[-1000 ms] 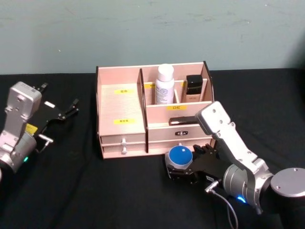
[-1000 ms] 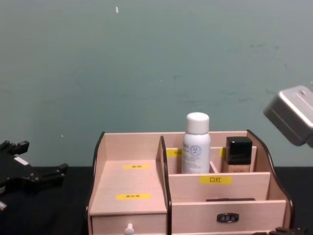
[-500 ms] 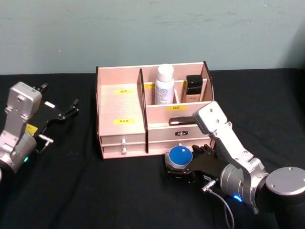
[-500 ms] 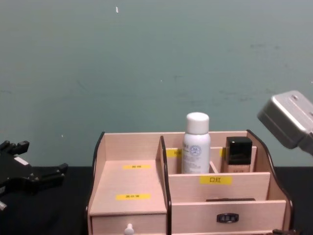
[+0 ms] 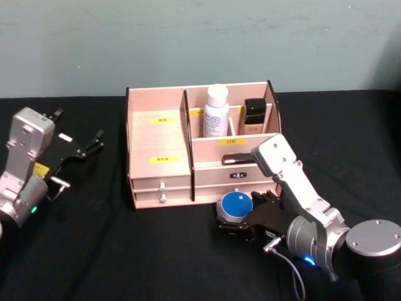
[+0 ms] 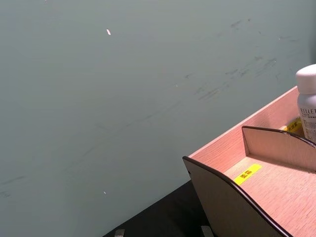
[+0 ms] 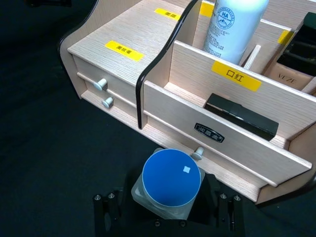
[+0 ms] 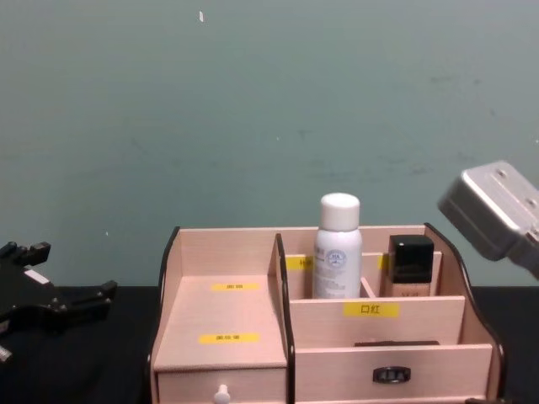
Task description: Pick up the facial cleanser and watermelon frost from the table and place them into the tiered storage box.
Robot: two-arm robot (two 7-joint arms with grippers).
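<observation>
Not yet gripped: watermelon frost (image 7: 171, 180), R claw (image 7: 168, 210).

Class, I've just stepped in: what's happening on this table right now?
The right tool is around the watermelon frost on the table, just in front of the tiered storage box. The facial cleanser already stands upright in a rear compartment, beside a black-capped bottle. The left tool sits idle and open, off to the left.

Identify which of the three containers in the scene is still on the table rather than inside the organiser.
The watermelon frost: the squat blue-lidded jar, between the right gripper's jaws. The facial cleanser and black-capped bottle stand in the tiered storage box.
</observation>
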